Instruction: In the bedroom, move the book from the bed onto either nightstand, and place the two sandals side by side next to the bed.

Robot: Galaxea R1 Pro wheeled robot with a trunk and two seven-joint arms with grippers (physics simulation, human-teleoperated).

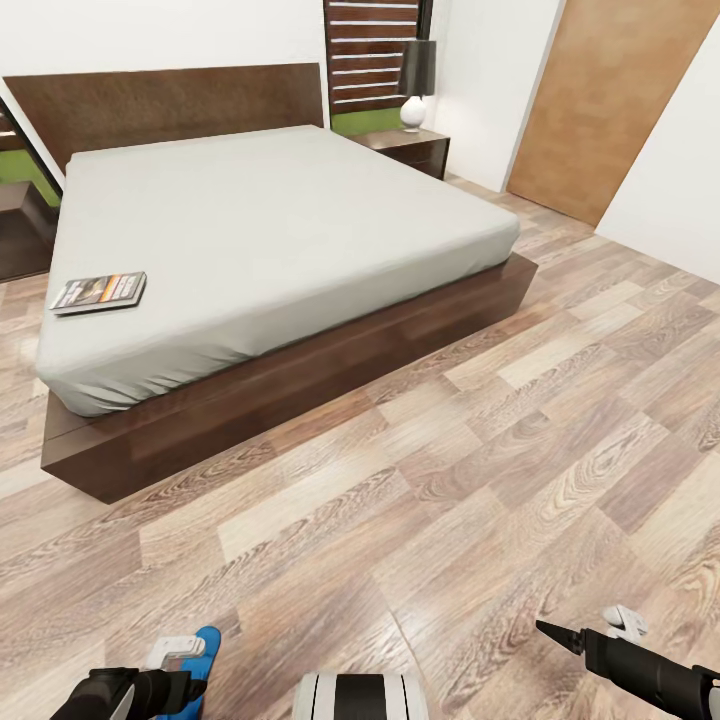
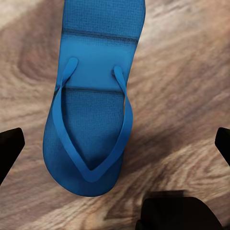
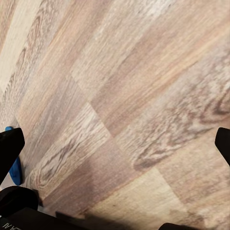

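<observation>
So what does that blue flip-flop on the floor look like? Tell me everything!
The sandal is bright blue, with a thin flat sole, a dotted-looking textured footbed and two smooth blue straps meeting in a V at the toe. It lies flat, strap side up, on the wood-plank floor. The left gripper hangs above it with jaws spread wide, not touching it.

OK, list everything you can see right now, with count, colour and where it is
bed: one, dark-brown frame, light-grey mattress, middle of the room
book: one, dark cover, on the mattress's near left corner
nightstands: two, dark brown, one on each side of the bed
lamp: one, dark shade, white base, on the right nightstand
sandal: one, bright blue, on the floor under the left gripper
floor: wood planks
door: one, brown, right wall
left gripper: open, above the sandal
right gripper: open, over bare floor
</observation>
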